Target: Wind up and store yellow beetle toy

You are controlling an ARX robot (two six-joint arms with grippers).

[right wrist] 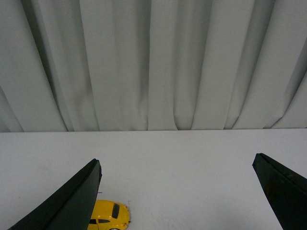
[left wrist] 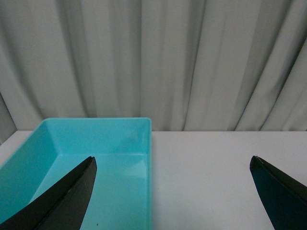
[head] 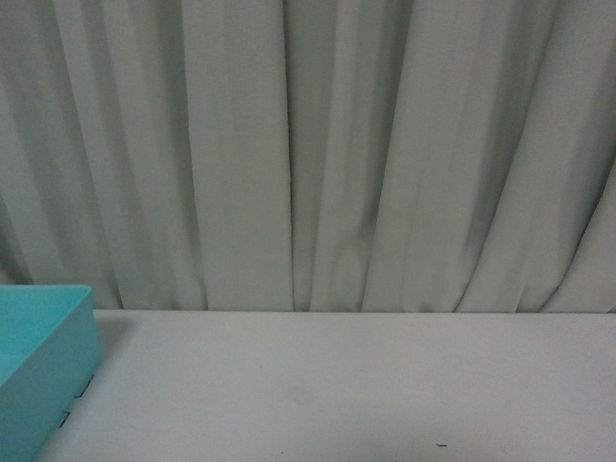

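Observation:
The yellow beetle toy (right wrist: 109, 214) shows only in the right wrist view: a small glossy yellow car shape with dark windows, resting on the white table and partly hidden behind one black finger (right wrist: 72, 201). My right gripper (right wrist: 176, 165) is open above the table, and the toy lies beside that finger, not between the tips. My left gripper (left wrist: 172, 163) is open too, with one finger (left wrist: 62, 201) over the turquoise bin (left wrist: 72, 143) and the other finger (left wrist: 280, 194) over bare table. Neither gripper shows in the front view, nor does the toy.
The turquoise bin (head: 43, 361) stands at the table's left side; the part of its inside that shows holds nothing. A pleated grey-white curtain (head: 308, 144) hangs right behind the table's far edge. White tabletop (head: 337, 385) stretches to the right of the bin.

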